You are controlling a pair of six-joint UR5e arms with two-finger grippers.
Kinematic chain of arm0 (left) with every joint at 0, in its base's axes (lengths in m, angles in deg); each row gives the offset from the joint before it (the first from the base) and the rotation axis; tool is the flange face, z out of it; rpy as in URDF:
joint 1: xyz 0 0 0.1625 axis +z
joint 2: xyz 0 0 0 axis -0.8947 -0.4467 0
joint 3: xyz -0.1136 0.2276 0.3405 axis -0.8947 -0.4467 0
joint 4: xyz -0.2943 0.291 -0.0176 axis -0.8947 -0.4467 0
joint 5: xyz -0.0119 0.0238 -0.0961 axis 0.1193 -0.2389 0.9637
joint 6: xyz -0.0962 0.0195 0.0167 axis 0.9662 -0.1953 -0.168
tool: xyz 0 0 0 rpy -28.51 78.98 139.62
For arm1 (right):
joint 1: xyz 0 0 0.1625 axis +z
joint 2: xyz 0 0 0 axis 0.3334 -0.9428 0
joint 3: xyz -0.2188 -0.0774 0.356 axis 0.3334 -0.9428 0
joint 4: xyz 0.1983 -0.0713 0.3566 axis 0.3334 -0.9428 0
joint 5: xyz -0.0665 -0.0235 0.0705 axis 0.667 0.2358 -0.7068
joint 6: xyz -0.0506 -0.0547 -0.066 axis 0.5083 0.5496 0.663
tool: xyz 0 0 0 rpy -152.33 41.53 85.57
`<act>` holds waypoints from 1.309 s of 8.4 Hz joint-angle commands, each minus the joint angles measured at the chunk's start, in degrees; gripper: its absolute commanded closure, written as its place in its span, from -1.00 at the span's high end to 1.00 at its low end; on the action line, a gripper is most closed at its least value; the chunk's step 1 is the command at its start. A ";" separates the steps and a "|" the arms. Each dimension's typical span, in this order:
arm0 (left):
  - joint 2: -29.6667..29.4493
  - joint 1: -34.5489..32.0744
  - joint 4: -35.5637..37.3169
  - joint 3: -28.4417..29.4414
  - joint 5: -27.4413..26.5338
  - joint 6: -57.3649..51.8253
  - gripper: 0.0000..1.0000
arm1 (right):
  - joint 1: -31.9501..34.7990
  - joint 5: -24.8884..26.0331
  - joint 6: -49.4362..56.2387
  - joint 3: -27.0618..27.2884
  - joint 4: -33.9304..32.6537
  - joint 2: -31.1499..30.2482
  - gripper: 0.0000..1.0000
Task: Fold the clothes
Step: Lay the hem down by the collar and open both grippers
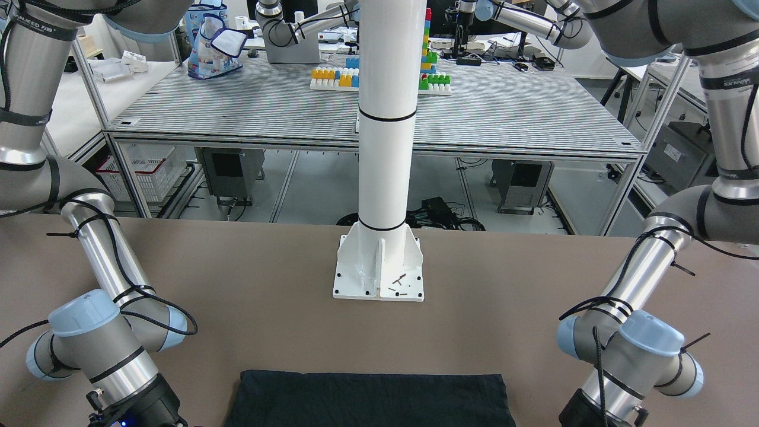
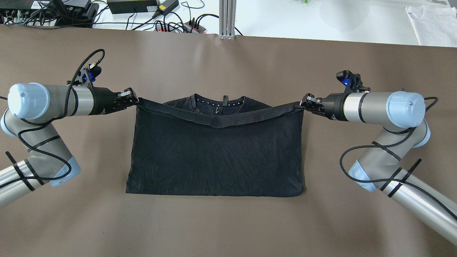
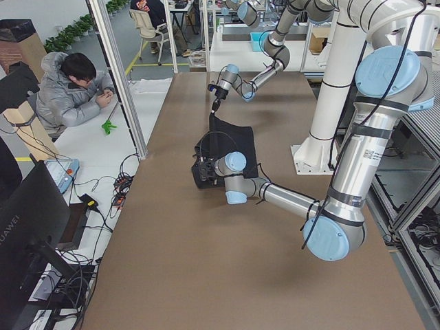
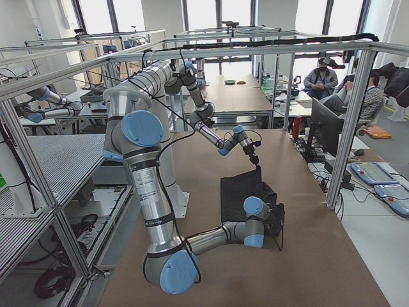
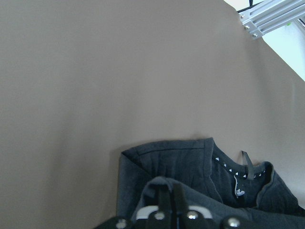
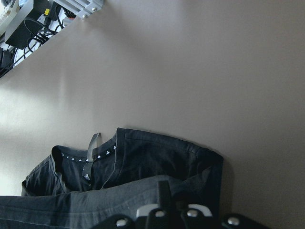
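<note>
Black garment (image 2: 214, 157) pinched by left hand (image 2: 135, 101), right hand (image 2: 302, 104), white pole (image 1: 385, 148) beyond

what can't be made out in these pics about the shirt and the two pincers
- Front-facing view: the bottom edge cuts off both pincers and most of the black garment.
- Overhead: the hem stretched between the left pincer and the right pincer covers part of the neckline; the layer beneath is hidden.
- Wrist views: bunched fabric hides the grip.
- Side views: pincers too small to judge.
- Collar label: print too small to read.
</note>
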 commanded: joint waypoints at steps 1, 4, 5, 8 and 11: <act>0.00 -1.13 0.10 2.31 0.03 -2.50 -1.00 | 0.40 0.61 1.46 -1.70 0.07 -0.73 -1.00; 0.00 -2.71 0.28 3.11 0.64 -2.69 -1.00 | 1.01 2.19 1.90 -2.85 -0.02 -0.90 -1.00; -0.35 -2.71 1.41 2.93 0.73 -2.69 -1.00 | 1.01 2.11 1.81 -2.85 -0.11 -0.64 -1.00; -3.59 -2.71 4.40 2.93 0.73 -2.60 -1.00 | 0.92 2.11 0.67 -2.59 -2.11 2.33 -1.00; -5.09 -2.71 5.99 3.02 0.47 -2.60 -1.00 | 0.84 2.11 1.11 -2.33 -4.77 3.49 -1.00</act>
